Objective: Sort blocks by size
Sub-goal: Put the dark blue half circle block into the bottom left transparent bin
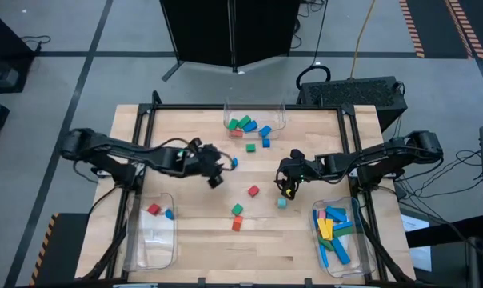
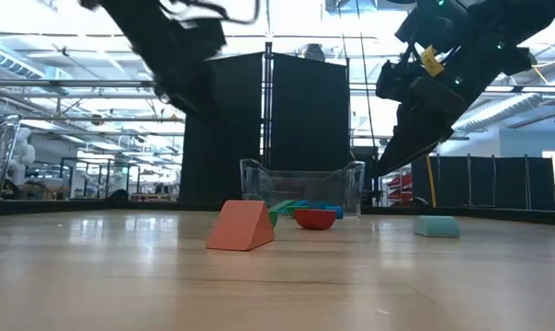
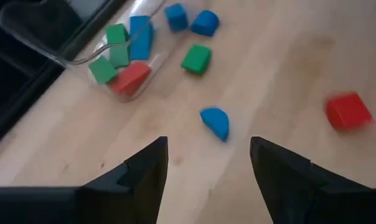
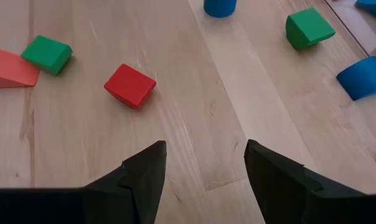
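We see blocks loose mid-table: a red cube (image 1: 253, 190), a green block (image 1: 237, 209), a red wedge (image 1: 237, 224), a cyan piece (image 1: 282, 203), and a blue half-round (image 3: 215, 122) just ahead of the left gripper (image 1: 215, 178), whose fingers are partly open, empty. The right gripper (image 1: 288, 188) hovers over bare table near the cyan piece, equally parted, holding nothing. More blocks fill the far bin (image 1: 275, 112), right bin (image 1: 317, 240) and left bin (image 1: 134, 240).

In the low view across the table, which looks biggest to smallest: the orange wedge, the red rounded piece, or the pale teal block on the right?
1. Orange wedge, clearly largest, though it also sits nearest the camera.
2. Red rounded piece and pale teal block look about alike; not ranked.
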Tool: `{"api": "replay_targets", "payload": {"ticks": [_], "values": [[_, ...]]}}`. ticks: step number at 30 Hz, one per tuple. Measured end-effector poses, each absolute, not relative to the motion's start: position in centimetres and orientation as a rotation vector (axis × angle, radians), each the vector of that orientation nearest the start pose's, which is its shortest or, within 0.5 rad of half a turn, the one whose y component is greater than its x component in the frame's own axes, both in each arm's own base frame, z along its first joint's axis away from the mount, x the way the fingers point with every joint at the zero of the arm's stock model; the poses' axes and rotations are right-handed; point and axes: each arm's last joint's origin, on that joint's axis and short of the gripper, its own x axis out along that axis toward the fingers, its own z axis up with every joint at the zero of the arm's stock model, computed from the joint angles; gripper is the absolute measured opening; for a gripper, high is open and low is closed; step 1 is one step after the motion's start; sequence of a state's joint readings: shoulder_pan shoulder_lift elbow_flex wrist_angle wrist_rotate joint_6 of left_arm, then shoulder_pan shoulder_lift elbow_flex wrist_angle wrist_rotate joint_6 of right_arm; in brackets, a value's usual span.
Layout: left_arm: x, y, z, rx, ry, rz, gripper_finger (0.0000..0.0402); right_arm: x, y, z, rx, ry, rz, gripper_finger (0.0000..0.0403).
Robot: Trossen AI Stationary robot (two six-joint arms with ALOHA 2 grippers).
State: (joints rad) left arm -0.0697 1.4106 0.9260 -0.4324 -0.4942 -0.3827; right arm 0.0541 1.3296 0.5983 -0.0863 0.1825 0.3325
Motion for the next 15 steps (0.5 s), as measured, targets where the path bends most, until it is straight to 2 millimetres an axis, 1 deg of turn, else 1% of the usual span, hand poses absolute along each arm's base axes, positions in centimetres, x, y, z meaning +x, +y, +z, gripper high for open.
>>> {"api": "replay_targets", "payload": {"ticks": [2, 7, 11, 15], "values": [[28.8, 0.3, 21.9, -0.133, 0.791, 0.595, 0.0229, 24.5, 0.8, 17.1, 0.217, 0.782, -0.255, 0.021], [30.6, 1.9, 19.4, -0.177, 0.816, 0.612, 0.0229, 24.5, 0.8, 17.1, 0.217, 0.782, -0.255, 0.021], [31.7, 2.5, 17.8, -0.197, 0.812, 0.615, 0.0229, 24.5, 0.8, 17.1, 0.223, 0.782, -0.257, 0.021], [32.8, 2.7, 16.5, -0.225, 0.792, 0.587, 0.0229, 24.5, 0.8, 17.1, 0.227, 0.781, -0.259, 0.021]]}}
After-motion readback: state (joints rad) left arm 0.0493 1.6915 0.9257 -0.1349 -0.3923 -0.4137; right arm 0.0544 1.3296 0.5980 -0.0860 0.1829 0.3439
